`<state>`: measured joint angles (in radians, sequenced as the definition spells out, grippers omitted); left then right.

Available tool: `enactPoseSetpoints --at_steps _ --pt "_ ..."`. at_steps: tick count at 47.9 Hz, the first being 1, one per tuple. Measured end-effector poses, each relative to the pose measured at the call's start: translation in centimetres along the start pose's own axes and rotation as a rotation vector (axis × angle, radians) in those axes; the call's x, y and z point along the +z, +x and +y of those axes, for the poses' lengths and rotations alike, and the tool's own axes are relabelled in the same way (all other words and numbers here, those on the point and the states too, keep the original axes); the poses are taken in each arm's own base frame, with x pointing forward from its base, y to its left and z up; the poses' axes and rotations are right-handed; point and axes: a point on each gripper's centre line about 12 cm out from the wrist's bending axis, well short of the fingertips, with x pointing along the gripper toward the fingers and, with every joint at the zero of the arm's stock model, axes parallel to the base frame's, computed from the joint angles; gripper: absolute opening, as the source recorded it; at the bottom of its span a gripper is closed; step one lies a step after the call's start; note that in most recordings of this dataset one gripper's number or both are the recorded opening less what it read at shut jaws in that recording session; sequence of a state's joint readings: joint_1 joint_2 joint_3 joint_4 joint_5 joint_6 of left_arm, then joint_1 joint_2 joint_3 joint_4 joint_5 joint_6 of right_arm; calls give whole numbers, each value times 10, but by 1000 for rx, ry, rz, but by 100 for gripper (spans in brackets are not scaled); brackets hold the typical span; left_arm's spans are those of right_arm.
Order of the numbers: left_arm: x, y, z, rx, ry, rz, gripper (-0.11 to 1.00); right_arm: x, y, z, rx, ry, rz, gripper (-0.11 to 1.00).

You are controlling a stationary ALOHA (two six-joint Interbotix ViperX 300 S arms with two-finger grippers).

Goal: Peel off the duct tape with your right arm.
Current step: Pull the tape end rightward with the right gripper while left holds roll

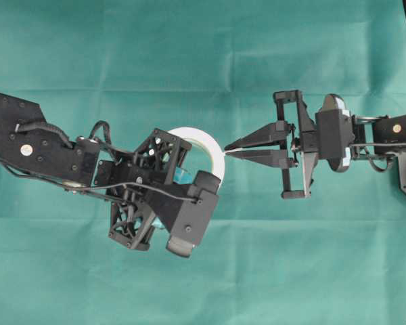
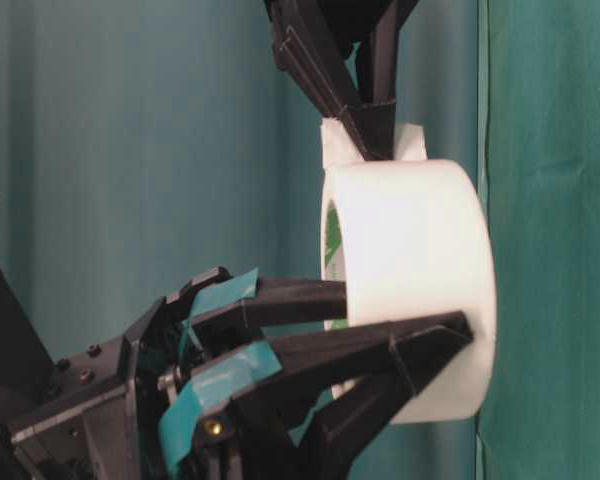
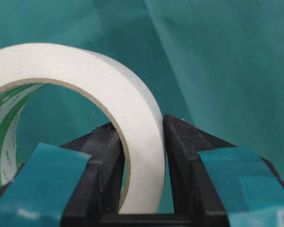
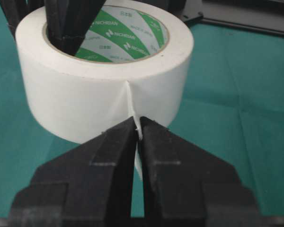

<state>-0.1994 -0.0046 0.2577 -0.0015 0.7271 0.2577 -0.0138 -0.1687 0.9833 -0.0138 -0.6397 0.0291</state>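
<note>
Two pincers grip one duct tape (image 1: pixel 204 143): left (image 3: pixel 143 156) its wall, right (image 4: pixel 138 135) its tab.

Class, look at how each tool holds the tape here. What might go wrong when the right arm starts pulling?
1. The right tool pinches only the narrow tab; the tab may slip out or tear.
2. The left tool clamps only one wall of the duct tape; a pull might twist the roll or drag it free.

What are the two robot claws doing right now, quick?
Left gripper: closed on the wall of the duct tape roll, one finger inside, one outside.
Right gripper: closed, pinching the tape's loose tab.
</note>
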Motion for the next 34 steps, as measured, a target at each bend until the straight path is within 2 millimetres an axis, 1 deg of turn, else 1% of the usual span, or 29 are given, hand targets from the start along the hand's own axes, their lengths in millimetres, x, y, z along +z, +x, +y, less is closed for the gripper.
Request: enactPoseSetpoints --at_steps 9,17,34 --pt "5 0 -20 -26 42 -7 23 -2 -1 -1 -3 1 8 -9" --pt "7 -1 -29 -39 63 -10 23 -3 -1 -4 -12 2 10 -9" --pt "8 -1 -34 -45 75 -13 23 -3 -1 -5 -14 1 12 -9"
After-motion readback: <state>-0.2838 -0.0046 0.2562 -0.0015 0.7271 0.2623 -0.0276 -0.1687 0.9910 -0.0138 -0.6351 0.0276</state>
